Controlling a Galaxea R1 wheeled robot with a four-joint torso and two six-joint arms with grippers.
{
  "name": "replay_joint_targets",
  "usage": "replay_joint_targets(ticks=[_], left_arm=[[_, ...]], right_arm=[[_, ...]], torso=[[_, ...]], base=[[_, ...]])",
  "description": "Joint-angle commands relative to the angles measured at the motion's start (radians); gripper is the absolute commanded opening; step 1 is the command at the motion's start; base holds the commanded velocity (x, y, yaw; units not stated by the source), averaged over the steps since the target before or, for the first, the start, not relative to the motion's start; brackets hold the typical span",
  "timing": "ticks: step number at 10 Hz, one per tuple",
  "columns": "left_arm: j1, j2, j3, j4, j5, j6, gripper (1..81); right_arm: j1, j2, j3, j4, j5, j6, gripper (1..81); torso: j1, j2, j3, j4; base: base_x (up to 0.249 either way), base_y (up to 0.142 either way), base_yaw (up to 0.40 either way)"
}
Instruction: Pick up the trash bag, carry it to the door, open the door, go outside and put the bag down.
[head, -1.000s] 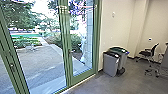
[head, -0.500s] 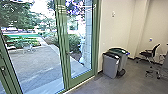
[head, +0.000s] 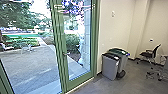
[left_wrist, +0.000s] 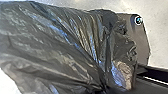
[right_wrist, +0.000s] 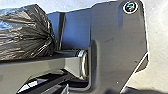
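Note:
The black trash bag (left_wrist: 57, 47) spreads large and wrinkled across the left wrist view. Its folds draw together at my left gripper (left_wrist: 103, 89), which is shut on it. In the right wrist view the gathered part of the bag (right_wrist: 30, 32) lies beside the robot's own dark plate and jointed bar. The green-framed glass door (head: 77, 80) is swinging open in the head view, with a small handle (head: 65, 53) on its left upright.
A grey bin (head: 110, 67) and a green-topped bin (head: 122, 60) stand right of the door by the wall. Further right is a black office chair (head: 150, 53). Through the glass a paved yard (head: 30, 65) shows, with light outdoor chairs (head: 26, 47) and hedges.
The door has moved: its frame sits further left, and more of the yard's left side shows. The door is swinging open.

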Motion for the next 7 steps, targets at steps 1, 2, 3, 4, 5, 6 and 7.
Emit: replay_joint_targets(ticks=[1, 2, 3, 4, 5, 6, 7], left_arm=[[-0.074, 0.002, 0.006, 0.003, 0.064, 0.002, 1.0], [-0.076, 0.004, 0.006, 0.003, 0.064, 0.002, 1.0], [-0.076, 0.004, 0.006, 0.003, 0.064, 0.002, 1.0], [-0.076, 0.004, 0.006, 0.003, 0.064, 0.002, 1.0], [-0.076, 0.002, 0.006, 0.003, 0.064, 0.002, 1.0], [-0.076, 0.002, 0.006, 0.003, 0.064, 0.002, 1.0], [-0.076, 0.001, 0.004, 0.002, 0.064, 0.002, 1.0]], right_arm=[[0.060, -0.001, 0.003, -0.004, -0.065, -0.002, 81.1], [0.059, -0.001, 0.003, -0.004, -0.065, -0.002, 81.1], [0.060, 0.001, 0.003, -0.008, -0.065, -0.002, 81.1], [0.059, 0.003, 0.003, -0.009, -0.065, -0.002, 81.1], [0.056, 0.004, 0.003, -0.011, -0.065, -0.001, 81.1], [0.054, 0.003, 0.000, -0.011, -0.065, -0.001, 81.1], [0.048, 0.003, -0.012, -0.009, -0.065, -0.002, 81.1]], torso=[[0.000, 0.000, 0.000, 0.000], [0.000, 0.000, 0.000, 0.000], [0.000, 0.000, 0.000, 0.000], [0.000, 0.000, 0.000, 0.000], [0.000, 0.000, 0.000, 0.000], [0.000, 0.000, 0.000, 0.000], [0.000, 0.000, 0.000, 0.000]], base=[[0.163, -0.091, 0.000], [0.163, -0.091, 0.000], [0.164, -0.071, 0.000], [0.163, 0.000, 0.000], [0.163, 0.000, 0.000], [0.161, 0.000, 0.000], [0.153, 0.000, 0.000]])
